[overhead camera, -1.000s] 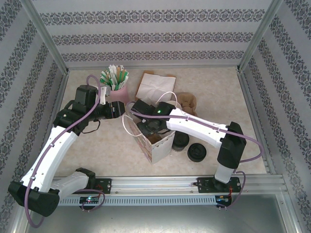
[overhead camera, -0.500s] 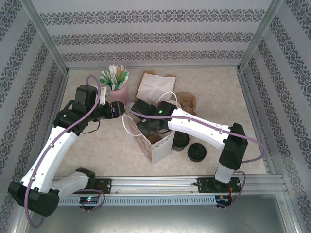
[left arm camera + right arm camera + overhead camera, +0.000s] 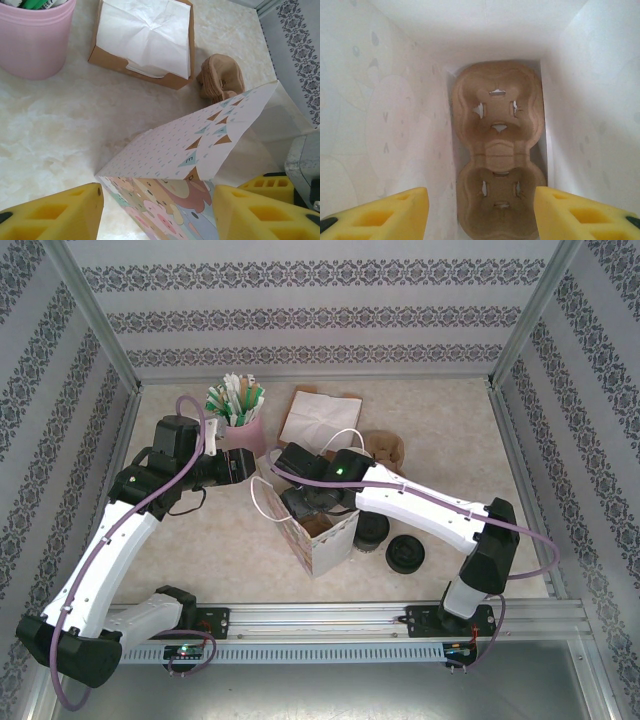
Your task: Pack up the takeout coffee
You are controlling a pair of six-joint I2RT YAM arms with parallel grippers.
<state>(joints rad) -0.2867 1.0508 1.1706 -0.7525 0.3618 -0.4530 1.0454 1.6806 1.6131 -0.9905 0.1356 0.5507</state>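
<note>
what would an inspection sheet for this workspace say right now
surface: cream marbled table, no spills seen
job's things: paper bag upright, open; brown cup carrier on its floor, wells empty
clutter: pink cup of sticks, napkin box, stacked carriers, black lids right of bag; cannot tell whether one caps a cup
tools: left tool open, in the air just left of bag; right tool open inside bag
cables: purple cables along both arms
surroundings: patterned walls, metal frame
</note>
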